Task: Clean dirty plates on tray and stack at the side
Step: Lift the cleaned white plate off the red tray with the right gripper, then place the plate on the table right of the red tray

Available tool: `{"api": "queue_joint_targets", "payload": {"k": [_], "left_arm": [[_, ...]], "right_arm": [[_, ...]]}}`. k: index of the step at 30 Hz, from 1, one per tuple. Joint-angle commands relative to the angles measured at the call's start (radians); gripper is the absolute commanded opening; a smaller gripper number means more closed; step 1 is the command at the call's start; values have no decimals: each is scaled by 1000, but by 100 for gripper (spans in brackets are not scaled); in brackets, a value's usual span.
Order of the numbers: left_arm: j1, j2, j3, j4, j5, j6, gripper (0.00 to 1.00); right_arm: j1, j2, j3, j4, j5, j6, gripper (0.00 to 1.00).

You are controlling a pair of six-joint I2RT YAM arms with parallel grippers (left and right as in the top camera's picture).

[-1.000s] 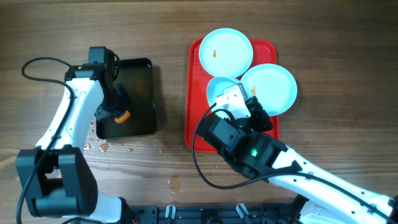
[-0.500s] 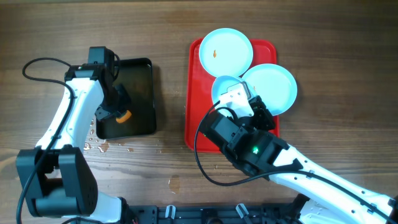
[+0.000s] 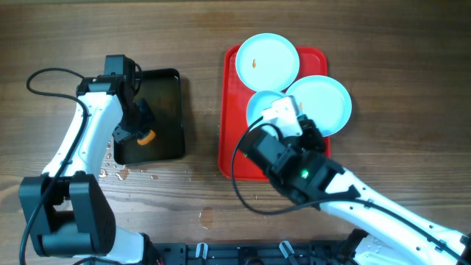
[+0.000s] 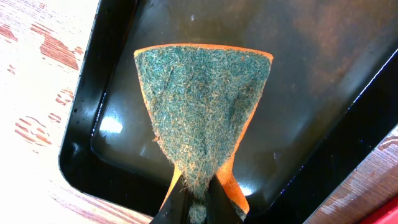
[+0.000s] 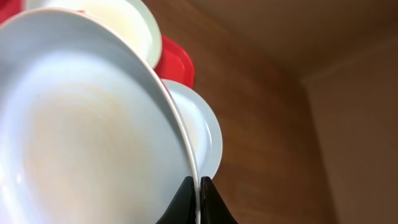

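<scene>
Your right hand is pressed onto the rim of the held plate, pinching it edge-on above the middle of the tray. The plate looks tilted up off the tray floor, though I cannot tell whether its far edge touches. Its face carries a faint orange haze.

The second plate sits just beside it, overhanging the tray's right rim. The third plate, with a small orange smear, lies at the tray's far end, over the rim. Your left hand pinches the sponge, green scrub face showing, above the black tray, well off the tray's left rim.

I judge the step to be moving this plate off the tray. Next, set the plate down on the tabletop right of the tray, lifting clear of the second plate's rim first. Your room to move lies right of the tray; its left side is crowded.
</scene>
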Motion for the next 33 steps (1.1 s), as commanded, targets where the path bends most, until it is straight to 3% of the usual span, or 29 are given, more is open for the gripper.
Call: {"api": "queue_joint_targets", "payload": {"k": [1,5,11,16,20,24,31,33], "left_arm": [[3,-2,-3,3,9,12,4],[3,-2,-3,3,13,12,4],[3,-2,-3,3,13,12,4],[3,-2,-3,6,13,12,4],[3,-2,-3,12,13,12,4],[3,-2,-3,19,13,12,4],[3,-2,-3,19,13,12,4],[3,-2,-3,19,13,12,4]], "right_arm": [[-176,-46,35,-5,-193,109,4],[-474,-111,45,37,-550,101,4],[-1079,-105,44,48,-993,101,4],[-1443,9,44,63,-1068,153,4],[-1554,130,44,85,-1068,259,4],[-1553,243,44,158,-1079,221,6],[-1551,230,45,239,-1330,113,46],[-1542,219,45,239,-1444,68,48]]}}
